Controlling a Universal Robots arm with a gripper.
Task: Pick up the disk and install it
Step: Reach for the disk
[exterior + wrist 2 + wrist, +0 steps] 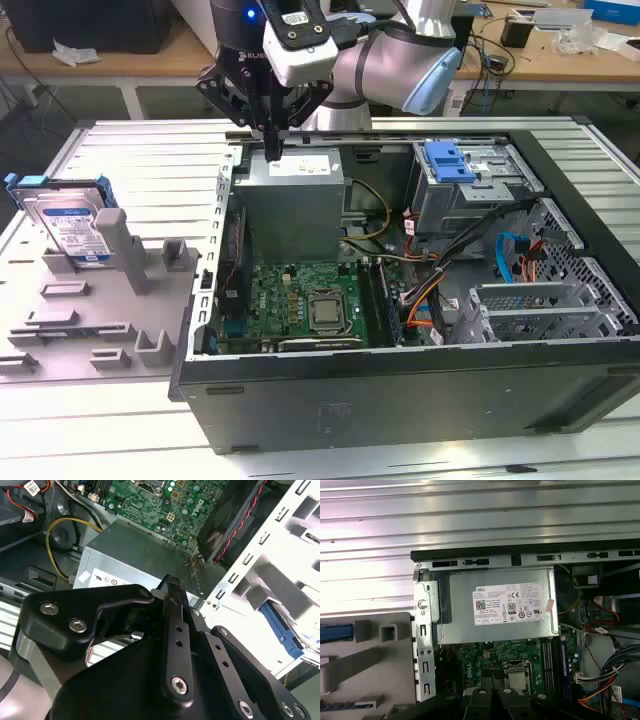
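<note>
Ribbed aluminium workbench, lab clutter behind it, and an open computer case point(400, 400) lying on its side. The disk point(70, 225) isn't in play yet. It stands on edge in a grey fixture point(130, 280) at the exterior view's left, well apart from the arm. The gripper point(272, 150) hangs over the power supply point(295, 170) at the far rim of the case, jaws pinched together with nothing between them.

Stuff that could bite, imo:
- The disk leans upright in a narrow slot, so an off-centre grab could tip it or jam it against the fixture posts.
- The gripper sits low by the case wall. A sideways move toward the fixture at that height could clip the rim.
- The drive cage point(470, 195) with its blue latch point(447, 160) has loose cables point(440, 290) right beside it, and a carried disk could snag them.

On views, the exterior one gives the whole layout, with disk, cage and arm together. The first wrist view looks straight down on the power supply point(502, 605) label and the motherboard point(515, 665) below it. The second wrist view gets the gripper point(172, 585) up close, which is where the closed jaws really show. It also has a bit of blue in the white fixture point(280, 630), probably the disk's frame, hard to say.
</note>
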